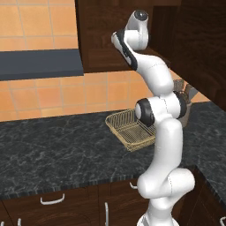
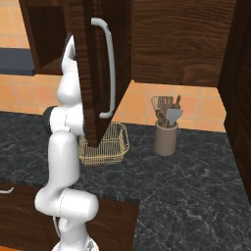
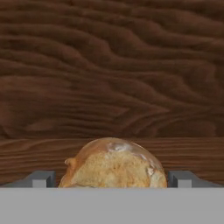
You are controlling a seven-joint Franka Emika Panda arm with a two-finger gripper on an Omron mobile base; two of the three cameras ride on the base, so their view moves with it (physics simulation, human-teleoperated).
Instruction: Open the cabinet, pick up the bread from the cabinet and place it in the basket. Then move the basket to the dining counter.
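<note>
Standing open above the black marbled counter [image 2: 196, 191]: dark wood-grain cabinet [image 2: 176, 39], door [image 2: 90, 73] swung outward with its long silver bar handle [image 2: 109, 68] facing the right base camera. Reaching up into the cabinet from the counter edge: white arm [image 1: 165, 145], upper links bent toward the cabinet interior in the left base view, partly hidden behind the open door in the right base view. Resting on the counter below the cabinet, near the tiled wall: golden wire basket [image 1: 130, 129], holding nothing visible, partly behind the arm's elbow in the left base view and just behind the door's lower edge in the right base view. To the right of the basket, well apart from it: tan utensil holder [image 2: 165, 137] with upright tools. Lying on the cabinet shelf against the wood-grain back wall, seen from the hand camera: round tan-brown bread [image 3: 113, 164], flanked by the gripper [image 3: 113, 179] fingertips [image 3: 41, 178]. Jaws spread wide on either side of the bread, not clamped on it.
</note>
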